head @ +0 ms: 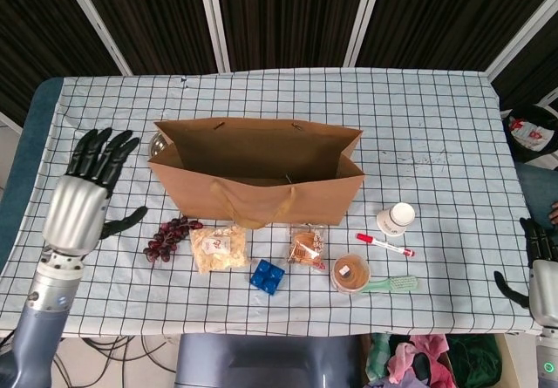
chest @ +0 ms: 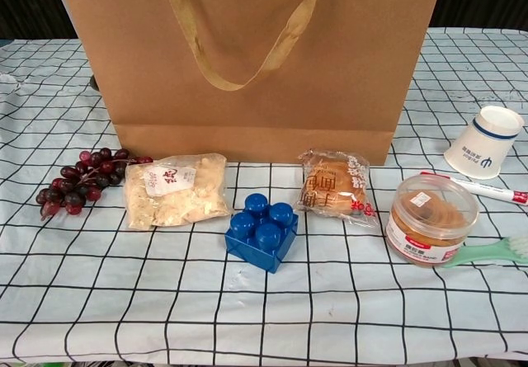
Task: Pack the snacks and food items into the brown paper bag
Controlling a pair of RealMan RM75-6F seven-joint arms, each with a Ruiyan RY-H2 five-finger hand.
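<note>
At the left edge of the head view, the left hand (head: 81, 203) hangs over the table's left side, fingers spread and straight, holding nothing; it is well apart from the brown paper bag (head: 261, 172). Next right, the grape bunch (head: 168, 238) lies on the checked cloth (head: 436, 135), just beside the clear packet of pale snack pieces (head: 219, 248). The bag stands upright and open-mouthed behind both; a dark round thing shows at its left rear corner, too hidden to identify. In front of the bag: a blue toy brick (head: 267, 276), then a wrapped pastry (head: 306, 247). Further right sits a lidded round tub (head: 351, 273), touching a green brush (head: 391, 283). A red-capped marker (head: 384, 245) lies between the tub and an upturned paper cup (head: 397, 218). Far right, the right hand (head: 540, 270) shows only partly at the frame edge; its fingers are open.
</note>
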